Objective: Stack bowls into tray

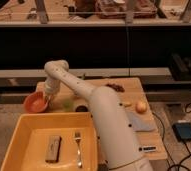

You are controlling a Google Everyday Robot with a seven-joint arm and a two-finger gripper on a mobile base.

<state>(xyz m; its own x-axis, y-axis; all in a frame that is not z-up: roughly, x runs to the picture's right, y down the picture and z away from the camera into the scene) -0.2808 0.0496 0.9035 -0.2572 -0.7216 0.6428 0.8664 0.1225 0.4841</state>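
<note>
The orange-red bowl [35, 103] sits on the wooden table [134, 87], just beyond the far left corner of the yellow tray [24, 131]. My gripper [49, 97] hangs at the end of the white arm, right at the bowl's right rim. It touches the bowl and seems to hold it. The tray lies at the front left and holds a fork [78, 148] and a brown rectangular piece [52, 148].
A small pale green cup [68, 105] and a dark round thing [81, 107] stand right of the bowl. A yellowish round object [141, 106], a grey cloth [140, 123] and a dark lump [116, 87] lie on the table's right. My arm crosses the table's middle.
</note>
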